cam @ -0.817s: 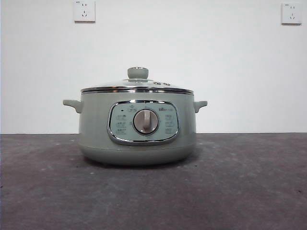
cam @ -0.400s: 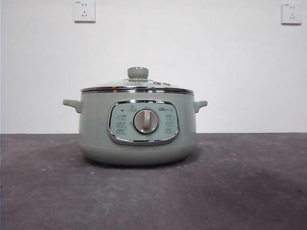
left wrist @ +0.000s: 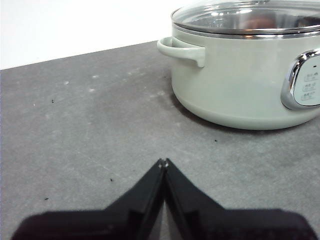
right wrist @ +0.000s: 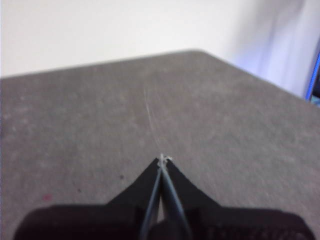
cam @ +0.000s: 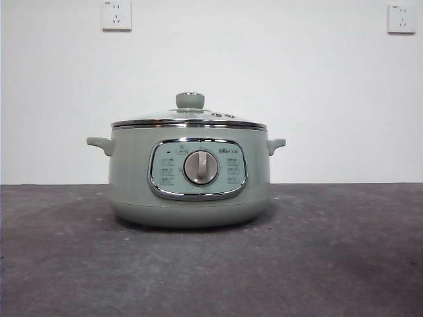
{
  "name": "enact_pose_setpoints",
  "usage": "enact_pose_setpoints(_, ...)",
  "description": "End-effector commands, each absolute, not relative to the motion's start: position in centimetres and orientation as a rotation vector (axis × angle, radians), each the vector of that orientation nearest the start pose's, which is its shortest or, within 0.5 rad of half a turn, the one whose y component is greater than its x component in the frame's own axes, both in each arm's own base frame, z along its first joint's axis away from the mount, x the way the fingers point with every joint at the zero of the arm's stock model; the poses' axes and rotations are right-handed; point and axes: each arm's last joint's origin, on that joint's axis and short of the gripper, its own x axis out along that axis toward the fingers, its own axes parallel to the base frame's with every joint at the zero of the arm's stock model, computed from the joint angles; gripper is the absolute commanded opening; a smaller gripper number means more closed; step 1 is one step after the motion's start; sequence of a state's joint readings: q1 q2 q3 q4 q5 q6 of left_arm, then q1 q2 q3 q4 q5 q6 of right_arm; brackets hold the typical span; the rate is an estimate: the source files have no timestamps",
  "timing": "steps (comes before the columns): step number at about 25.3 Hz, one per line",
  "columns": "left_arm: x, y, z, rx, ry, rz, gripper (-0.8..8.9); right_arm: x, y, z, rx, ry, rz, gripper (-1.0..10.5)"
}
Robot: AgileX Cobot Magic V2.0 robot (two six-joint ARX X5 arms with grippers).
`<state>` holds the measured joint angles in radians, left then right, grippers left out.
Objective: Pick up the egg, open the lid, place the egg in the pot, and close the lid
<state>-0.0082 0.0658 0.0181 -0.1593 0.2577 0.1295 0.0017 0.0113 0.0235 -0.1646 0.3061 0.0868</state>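
White wall with two sockets (cam: 116,14) backs a grey desk (cam: 330,264), and the pot (cam: 188,191) stands at its middle with the lid (cam: 190,119) seated on the rim. Neither arm reaches the front view. The left gripper (left wrist: 163,162) hangs low over the desk near the pot's side handle (left wrist: 182,49), fingers pressed together on nothing. The right gripper (right wrist: 162,159) is well away from the pot over bare desk, fingers likewise closed and empty.

No egg lies on the desk in any view. A reddish blur shows through the lid glass (left wrist: 260,21) in the left wrist view; it may be the egg already in the pot, though that cannot be settled.

If so, the task looks done, and lifting the lid again would only risk clattering it against the rim. The front view gives dial (cam: 200,167) and knob (cam: 190,100) but nothing inside; only the left wrist view looks through the glass. The right wrist view shows neither pot nor egg.
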Motion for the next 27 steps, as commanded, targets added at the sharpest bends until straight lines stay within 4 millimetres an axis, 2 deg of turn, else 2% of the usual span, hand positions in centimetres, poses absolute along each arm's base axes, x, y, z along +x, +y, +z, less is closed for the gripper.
enact_pose_setpoints(1,9.83,-0.79,14.65,0.095,0.194,-0.278,-0.04,9.46,-0.96,15.14,0.068,0.149,-0.319,0.0)
enact_pose_setpoints(11,9.83,-0.79,14.65,0.095,0.194,-0.278,-0.04,9.54,-0.63,15.07,-0.079,0.177,-0.181,0.0)
enact_pose_setpoints(27,9.83,-0.79,14.65,0.095,0.193,-0.278,-0.04,9.55,-0.63,15.09,-0.070,0.175,-0.182,0.0)
